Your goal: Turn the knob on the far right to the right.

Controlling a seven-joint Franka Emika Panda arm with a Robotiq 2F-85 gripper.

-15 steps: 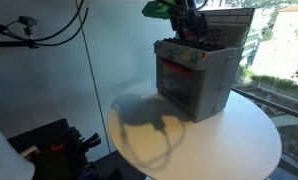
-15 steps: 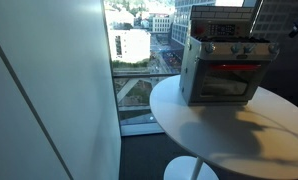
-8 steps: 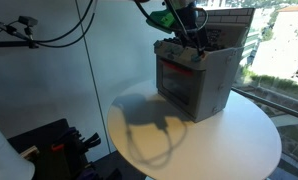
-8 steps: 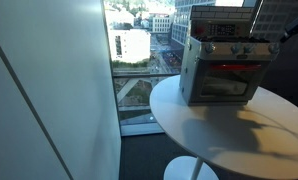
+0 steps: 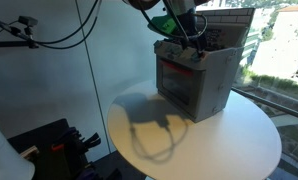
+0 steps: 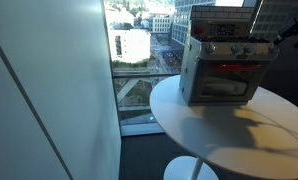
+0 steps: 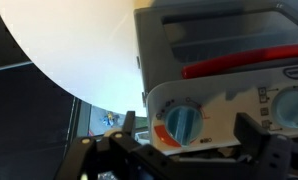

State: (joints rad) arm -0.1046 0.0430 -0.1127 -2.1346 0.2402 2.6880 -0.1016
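A grey toy oven (image 5: 194, 85) with a red door handle stands on a round white table (image 5: 219, 140); it also shows in an exterior view (image 6: 224, 75). Its knobs sit along the top front panel. In the wrist view a blue knob (image 7: 184, 122) with an orange arc beside it lies between my two dark fingers. My gripper (image 7: 189, 130) is open, with one finger on each side of this knob and gaps showing. In an exterior view my gripper (image 5: 194, 45) hangs at the oven's top front edge. It enters another exterior view at the right (image 6: 281, 38).
A second blue knob (image 7: 291, 105) shows at the wrist view's right edge. A glass wall and window surround the table, with city buildings outside (image 6: 139, 45). Cables hang at the upper left (image 5: 49, 30). Dark equipment sits on the floor (image 5: 59, 145).
My gripper has come down from above the oven to its top front panel and now brackets the knob. The oven has not moved.
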